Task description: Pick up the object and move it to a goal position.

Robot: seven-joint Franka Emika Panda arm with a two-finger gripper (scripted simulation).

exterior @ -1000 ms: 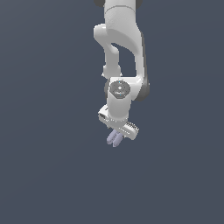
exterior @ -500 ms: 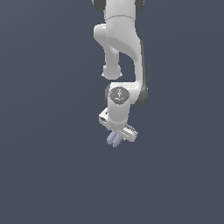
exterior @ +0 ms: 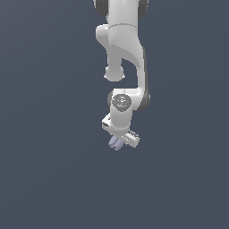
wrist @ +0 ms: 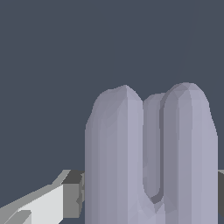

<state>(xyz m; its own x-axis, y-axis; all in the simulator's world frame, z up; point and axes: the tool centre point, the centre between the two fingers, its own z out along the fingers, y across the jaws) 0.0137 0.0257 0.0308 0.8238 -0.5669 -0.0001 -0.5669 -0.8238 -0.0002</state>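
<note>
Exterior view: the arm (exterior: 123,49) is hanging down from above, its base cut off by the frame edge. Behind it there is only flat dark grey-blue; no desk edge or surface line is showing, so whether anything is resting on a surface cannot be told.

The gripper (exterior: 119,142) is sitting at the low end of the arm, its body tilting toward the exterior view's right. The fingertips themselves are too small and too merged with the white body to be separated in this view.

The object (exterior: 116,143) is poking out just below the gripper body, pale lavender-grey, showing as 2 short rounded lobes side by side. Its upper part is hidden by the gripper.

Wrist view: the object (wrist: 151,153) is filling much of the frame, cut off by the frame edge at its near end. 2 lobes are running parallel with a narrow groove between them, rounded tips pointing away from the camera; the long axis is lying along the gripper's reach, out past the jaws.

A dark finger pad (wrist: 73,192) is pressing against 1 flank of the object; a sliver of another dark part is showing at the opposite flank, mostly cut off. The jaws are clenching on the object from both sides.
</note>
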